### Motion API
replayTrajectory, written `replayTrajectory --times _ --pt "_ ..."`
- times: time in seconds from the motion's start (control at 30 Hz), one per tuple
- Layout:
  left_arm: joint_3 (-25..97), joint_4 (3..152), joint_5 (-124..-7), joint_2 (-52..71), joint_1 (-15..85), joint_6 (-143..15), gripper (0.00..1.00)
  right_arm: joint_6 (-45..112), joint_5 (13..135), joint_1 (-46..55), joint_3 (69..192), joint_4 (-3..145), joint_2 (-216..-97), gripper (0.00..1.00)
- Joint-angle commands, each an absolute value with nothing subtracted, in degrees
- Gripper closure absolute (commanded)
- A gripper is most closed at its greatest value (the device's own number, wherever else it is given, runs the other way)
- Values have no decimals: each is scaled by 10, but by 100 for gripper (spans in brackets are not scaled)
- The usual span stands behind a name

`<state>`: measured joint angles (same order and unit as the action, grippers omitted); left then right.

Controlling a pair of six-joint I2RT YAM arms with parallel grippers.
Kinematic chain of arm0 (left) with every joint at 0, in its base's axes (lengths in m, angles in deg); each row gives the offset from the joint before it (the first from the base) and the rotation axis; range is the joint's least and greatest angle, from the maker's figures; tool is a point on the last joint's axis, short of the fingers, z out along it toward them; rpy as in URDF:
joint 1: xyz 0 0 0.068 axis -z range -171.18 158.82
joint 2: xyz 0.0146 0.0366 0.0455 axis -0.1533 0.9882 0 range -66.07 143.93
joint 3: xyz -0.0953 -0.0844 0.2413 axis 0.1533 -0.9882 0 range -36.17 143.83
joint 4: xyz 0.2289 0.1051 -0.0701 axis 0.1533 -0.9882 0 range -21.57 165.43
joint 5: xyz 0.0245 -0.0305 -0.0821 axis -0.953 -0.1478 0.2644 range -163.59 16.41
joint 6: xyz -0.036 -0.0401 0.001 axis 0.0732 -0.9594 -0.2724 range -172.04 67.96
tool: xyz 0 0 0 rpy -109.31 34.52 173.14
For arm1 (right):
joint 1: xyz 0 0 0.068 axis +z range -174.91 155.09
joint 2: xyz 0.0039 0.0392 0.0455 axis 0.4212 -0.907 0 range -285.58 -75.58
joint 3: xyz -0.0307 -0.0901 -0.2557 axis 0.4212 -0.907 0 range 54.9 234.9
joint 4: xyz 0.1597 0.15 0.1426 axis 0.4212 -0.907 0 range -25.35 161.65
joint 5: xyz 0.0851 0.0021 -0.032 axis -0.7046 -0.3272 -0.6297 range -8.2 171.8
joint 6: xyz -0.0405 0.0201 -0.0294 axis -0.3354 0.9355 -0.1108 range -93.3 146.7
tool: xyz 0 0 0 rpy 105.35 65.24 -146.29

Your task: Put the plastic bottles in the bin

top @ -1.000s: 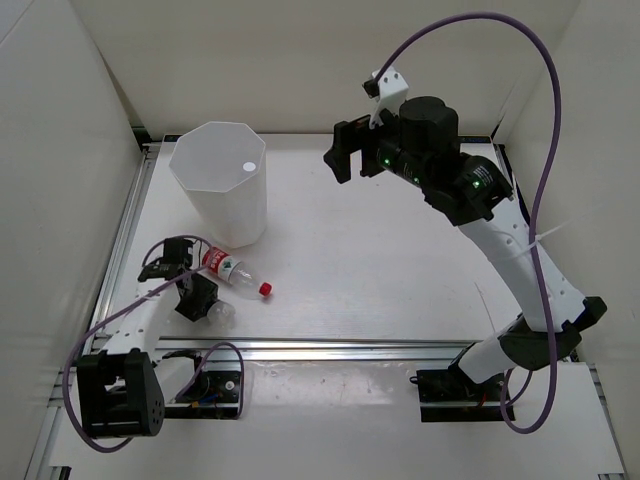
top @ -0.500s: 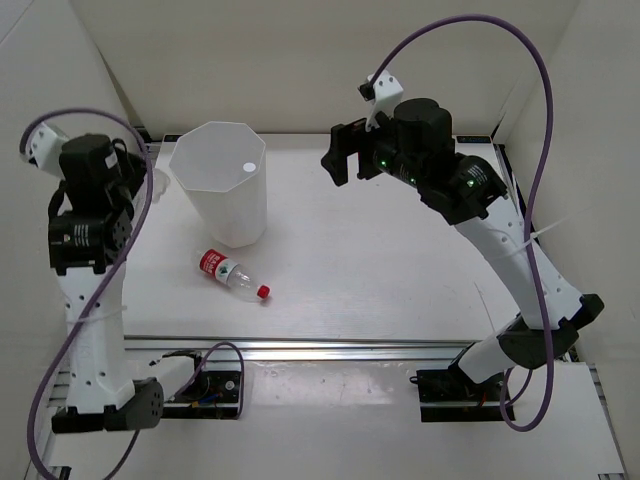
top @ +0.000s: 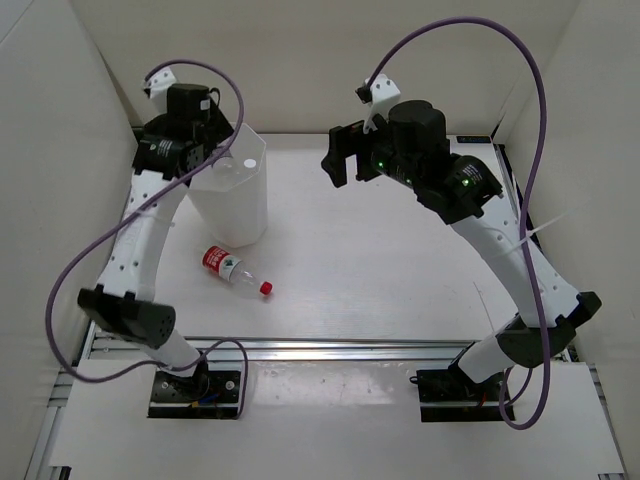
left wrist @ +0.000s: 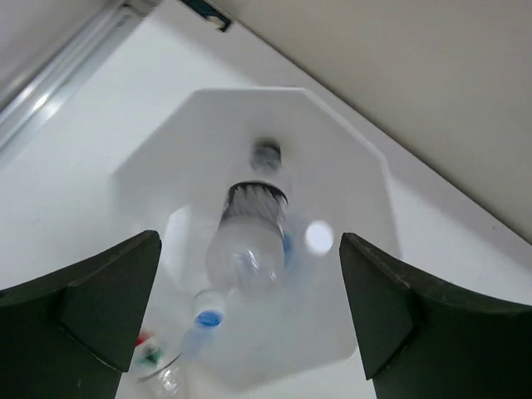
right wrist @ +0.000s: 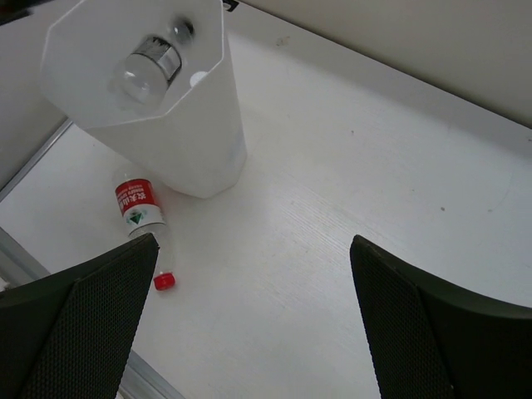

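Note:
The bin (top: 243, 212) stands at the back left of the table. My left gripper (top: 197, 137) hovers over its rim, open. In the left wrist view the gripper (left wrist: 249, 309) is empty, and below it a clear plastic bottle (left wrist: 249, 241) with a dark label, blurred, is inside the bin (left wrist: 353, 137). A blue-capped bottle (left wrist: 206, 319) and a white cap (left wrist: 318, 237) lie at the bottom. A red-labelled bottle (top: 232, 268) with a red cap lies on the table in front of the bin. My right gripper (top: 338, 160) hangs open high over the back middle, empty.
Aluminium rails run along the left (top: 128, 215) and near (top: 330, 348) edges of the white table. White walls enclose the left, back and right sides. In the right wrist view the bin (right wrist: 204, 141) and the red-labelled bottle (right wrist: 138, 208) are to the left of the open gripper (right wrist: 253, 326).
My left arm rose from low at the near left, carrying a clear bottle, and swung over the bin. Its jaws opened and the bottle dropped in. The right arm barely moved.

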<state>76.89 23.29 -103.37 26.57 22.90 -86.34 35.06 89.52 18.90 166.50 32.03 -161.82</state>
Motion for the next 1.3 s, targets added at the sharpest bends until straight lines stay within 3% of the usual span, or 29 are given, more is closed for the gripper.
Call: replayTrajectory --times 0.0,0.1,0.3,0.43,0.53,0.97,1.27 --pt "718 178 -1149 66 225 -926 0 340 920 172 1664 314 -1599 0" --pt "598 114 -1138 -86 210 -1029 0 348 906 154 1644 314 -1592 0" --pt "241 213 -931 -323 210 -1090 0 365 868 142 1650 314 -1605 0" --pt "22 257 -889 -414 210 -1222 0 384 846 142 1650 314 -1615 0" --pt "-77 342 -868 -450 210 -1274 0 390 846 137 1650 314 -1621 0" --pt "-202 474 -875 -407 205 -1255 0 390 838 137 1645 290 -1601 0" --pt "-308 532 -870 -452 199 -1288 0 384 850 137 1628 268 -1562 0"
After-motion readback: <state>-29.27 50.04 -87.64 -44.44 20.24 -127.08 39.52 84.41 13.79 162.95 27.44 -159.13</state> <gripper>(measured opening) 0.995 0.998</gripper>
